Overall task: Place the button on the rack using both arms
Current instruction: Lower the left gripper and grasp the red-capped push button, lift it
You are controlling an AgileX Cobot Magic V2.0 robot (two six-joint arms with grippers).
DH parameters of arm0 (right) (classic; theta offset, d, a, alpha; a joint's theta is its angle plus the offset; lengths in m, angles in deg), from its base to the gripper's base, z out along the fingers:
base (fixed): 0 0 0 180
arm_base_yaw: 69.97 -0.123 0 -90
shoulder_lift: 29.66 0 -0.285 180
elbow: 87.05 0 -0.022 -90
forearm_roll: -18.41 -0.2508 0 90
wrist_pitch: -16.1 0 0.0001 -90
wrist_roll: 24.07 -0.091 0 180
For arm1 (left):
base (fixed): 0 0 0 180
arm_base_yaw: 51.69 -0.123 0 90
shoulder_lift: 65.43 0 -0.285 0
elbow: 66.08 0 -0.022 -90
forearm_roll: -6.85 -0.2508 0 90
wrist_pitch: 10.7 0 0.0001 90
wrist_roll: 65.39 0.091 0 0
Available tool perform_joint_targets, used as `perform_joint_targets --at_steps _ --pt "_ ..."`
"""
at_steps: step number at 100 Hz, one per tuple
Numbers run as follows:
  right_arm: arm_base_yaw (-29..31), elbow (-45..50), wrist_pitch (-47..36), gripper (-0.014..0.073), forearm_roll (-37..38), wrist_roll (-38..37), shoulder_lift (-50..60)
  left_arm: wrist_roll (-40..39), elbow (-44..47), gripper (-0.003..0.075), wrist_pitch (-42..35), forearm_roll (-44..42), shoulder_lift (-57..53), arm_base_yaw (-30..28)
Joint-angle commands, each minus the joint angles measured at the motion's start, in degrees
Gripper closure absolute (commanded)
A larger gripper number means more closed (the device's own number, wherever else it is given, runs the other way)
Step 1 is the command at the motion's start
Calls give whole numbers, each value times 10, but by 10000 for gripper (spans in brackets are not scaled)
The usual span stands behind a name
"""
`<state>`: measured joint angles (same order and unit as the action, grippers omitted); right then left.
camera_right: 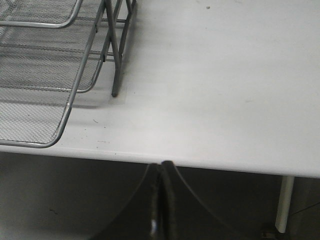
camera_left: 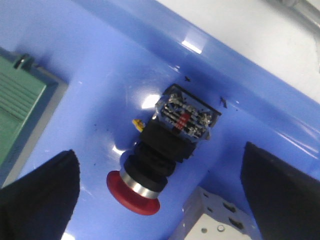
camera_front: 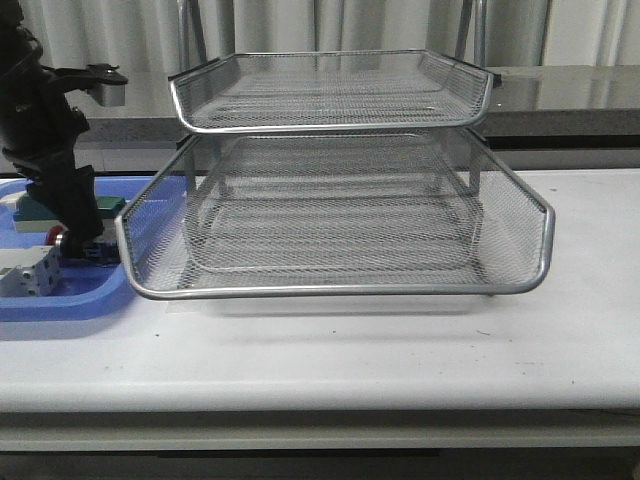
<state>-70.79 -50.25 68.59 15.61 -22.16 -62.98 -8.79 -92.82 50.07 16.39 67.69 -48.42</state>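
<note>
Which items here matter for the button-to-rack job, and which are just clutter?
Job:
- red-capped push-button switch, lying in the tray
- silver wire-mesh rack
- left gripper, open, one finger each side of the switch
- right gripper, shut, clear of the rack

Clutter:
- flat blue plastic tray
- green ribbed block
- white metal block

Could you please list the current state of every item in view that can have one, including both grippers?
Red-capped push-button switch: lying on its side in the tray, not gripped.
Left black gripper: open, fingers either side of the switch.
Right black gripper: shut, empty, off the table edge.
Silver wire-mesh rack: standing, middle tier slid forward, tiers empty.
Blue plastic tray: flat on table, holding parts.
</note>
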Motion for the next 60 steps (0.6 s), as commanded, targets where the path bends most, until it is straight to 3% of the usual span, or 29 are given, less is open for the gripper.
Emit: perform_joint_targets --at_steps 1,60 --pt "3 -19 -34 664 5 0 -3 7 -19 101 -15 19 -28 3" --pt "3 -19 -34 664 5 0 -3 36 -19 101 -32 36 -18 3"
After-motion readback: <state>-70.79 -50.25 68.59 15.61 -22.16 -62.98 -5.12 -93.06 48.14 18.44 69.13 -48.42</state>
